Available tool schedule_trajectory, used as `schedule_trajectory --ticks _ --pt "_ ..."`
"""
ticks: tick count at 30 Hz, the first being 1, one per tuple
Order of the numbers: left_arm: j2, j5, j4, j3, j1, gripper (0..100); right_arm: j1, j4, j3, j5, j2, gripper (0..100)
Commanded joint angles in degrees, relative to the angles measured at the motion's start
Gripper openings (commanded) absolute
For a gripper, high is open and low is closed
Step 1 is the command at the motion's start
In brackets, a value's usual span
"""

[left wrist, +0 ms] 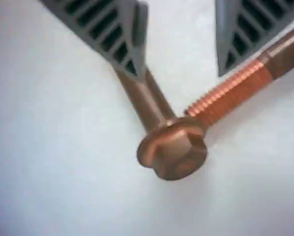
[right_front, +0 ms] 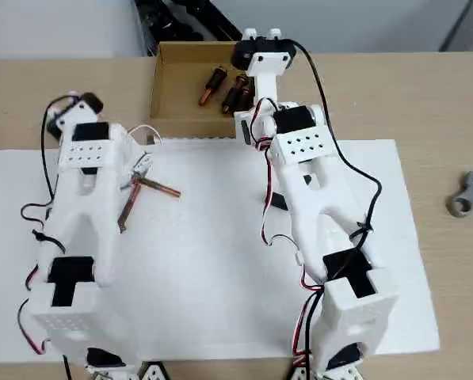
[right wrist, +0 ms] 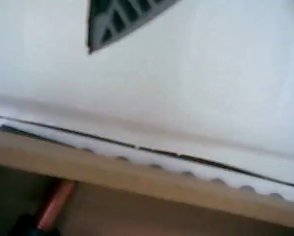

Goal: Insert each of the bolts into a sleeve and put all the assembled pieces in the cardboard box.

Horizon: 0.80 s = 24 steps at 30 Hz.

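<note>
Two copper bolts lie crossed on the white mat (right_front: 220,261) under my left gripper (right_front: 141,170). One bolt (left wrist: 174,150) shows its flanged hex head, and its smooth shaft runs under one grey finger (left wrist: 117,34). The other bolt (left wrist: 230,93) touches that head with its threaded end, and the rest of it looks thicker and browner. My left gripper (left wrist: 181,73) is open just above them. The cardboard box (right_front: 169,75) stands past the mat's far edge with several copper and black pieces (right_front: 224,89) inside. My right gripper (right_front: 250,131) hangs over the mat's far edge beside the box wall (right wrist: 137,177).
A small grey part (right_front: 466,194) lies on the bare wood table to the right of the mat. One copper piece (right wrist: 55,204) shows inside the box, just behind its near wall. Loose red, black and white wires hang along both arms.
</note>
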Motion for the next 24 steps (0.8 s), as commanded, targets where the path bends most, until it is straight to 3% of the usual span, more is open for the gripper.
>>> schedule_trajectory --ticks 1,8,17,24 --pt "-0.4 -3.4 1.1 -4.6 0.4 9 0.1 0.2 -2.5 -0.7 -3.8 16.9" --pt "-0.5 -3.2 4.0 -5.0 2.8 9 0.2 0.4 -2.5 -0.7 -3.8 16.9" --pt "-0.4 9.4 4.7 -5.7 3.6 14 0.2 0.0 -2.5 -0.7 -3.8 16.9" --pt "3.9 11.9 1.4 -5.8 3.5 14 0.4 0.0 -2.5 -4.7 -3.8 16.9"
